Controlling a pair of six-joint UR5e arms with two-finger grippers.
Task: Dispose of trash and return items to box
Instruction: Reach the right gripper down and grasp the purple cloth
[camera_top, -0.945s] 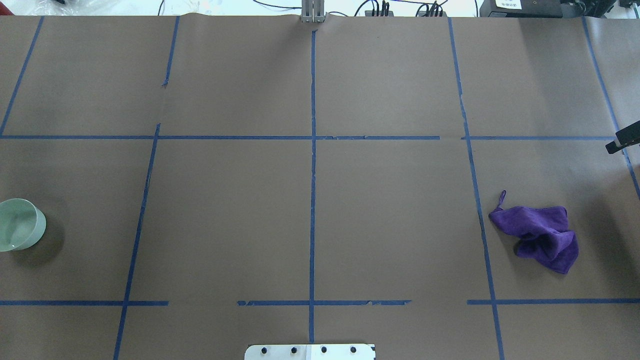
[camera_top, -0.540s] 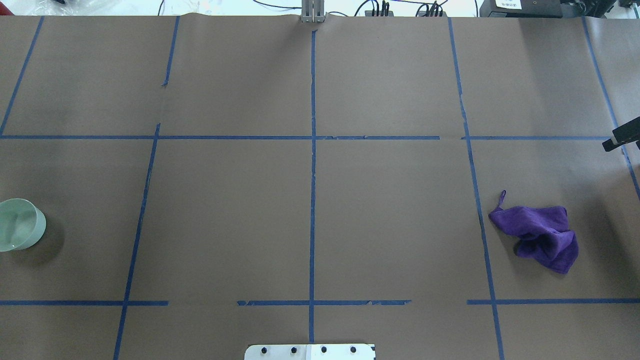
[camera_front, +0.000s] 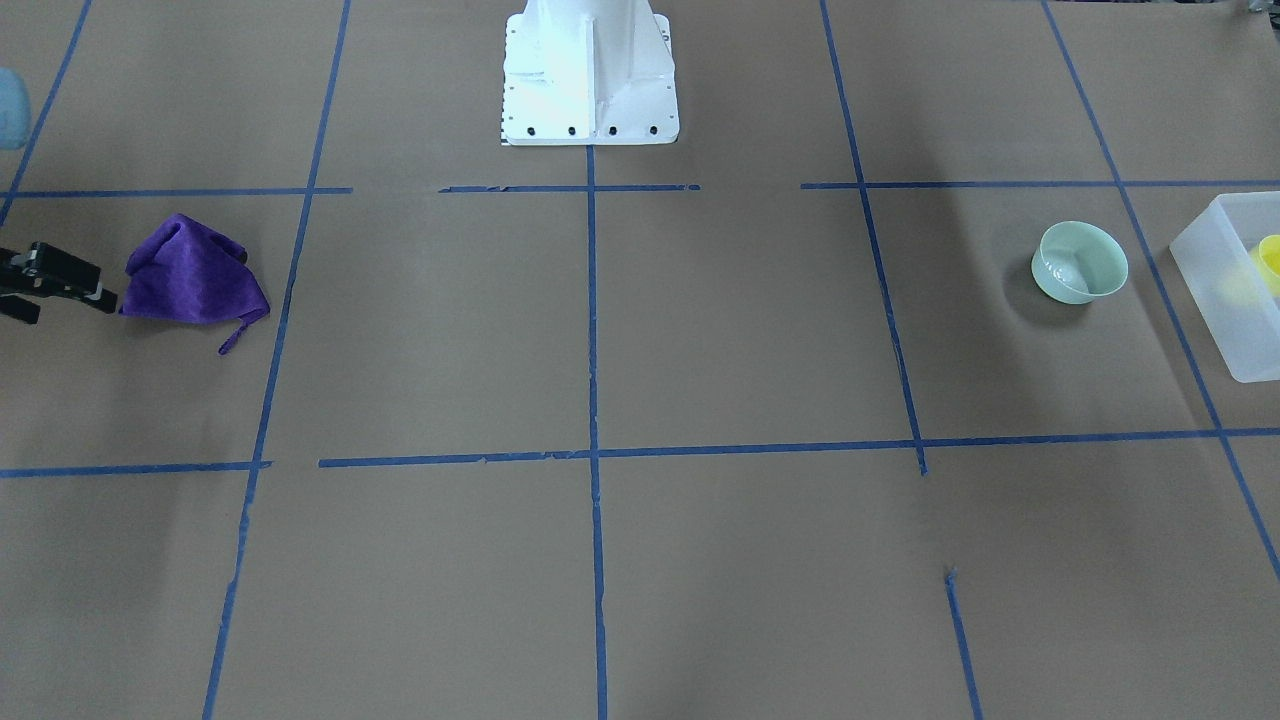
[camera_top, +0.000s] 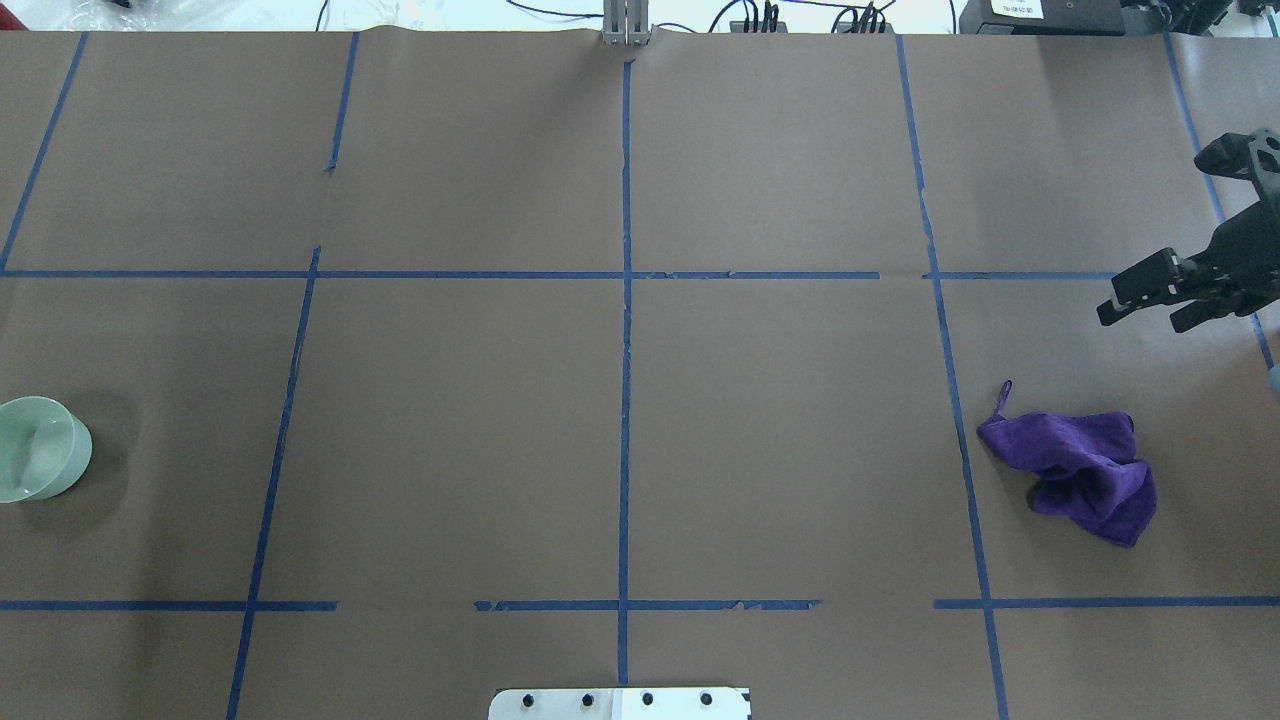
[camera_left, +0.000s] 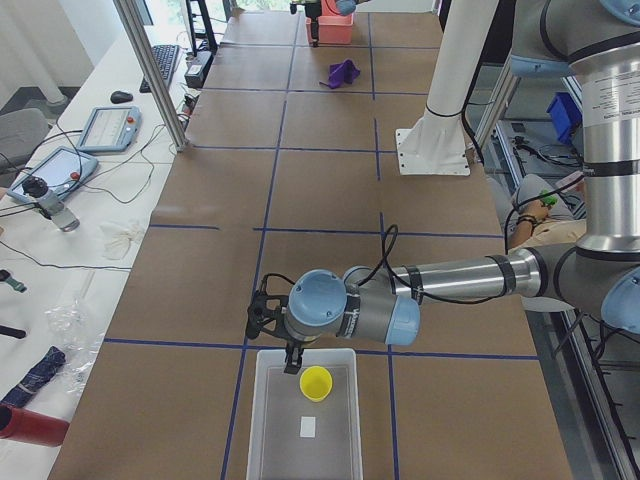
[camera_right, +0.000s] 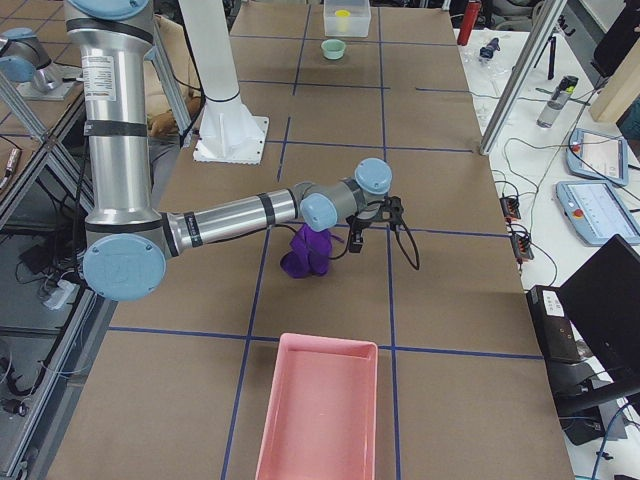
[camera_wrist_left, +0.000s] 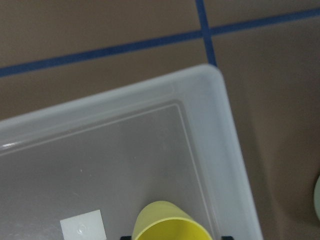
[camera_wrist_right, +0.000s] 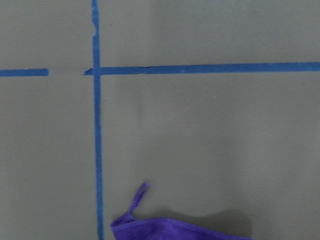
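Observation:
The yellow cup (camera_left: 316, 382) stands inside the frosted box (camera_left: 256, 420) at my left end of the table; it also shows in the left wrist view (camera_wrist_left: 170, 225). My left gripper (camera_left: 292, 362) hangs over the box, its tips apart and well clear of the cup. The mint-green bowl (camera_front: 1080, 262) sits on the table beside the box (camera_front: 1215, 300), apart from it. My right gripper (camera_top: 1142, 318) is open and empty, hovering just beyond the purple cloth (camera_top: 1080, 470).
A pink tray (camera_right: 320, 410) lies at my right end of the table, past the cloth (camera_right: 305, 255). The white robot base (camera_front: 590, 80) stands at the near middle edge. Blue tape lines grid the brown table cover.
My right gripper has come in from the right edge of the overhead view, moving left toward the cloth. The bowl and cloth have not moved.

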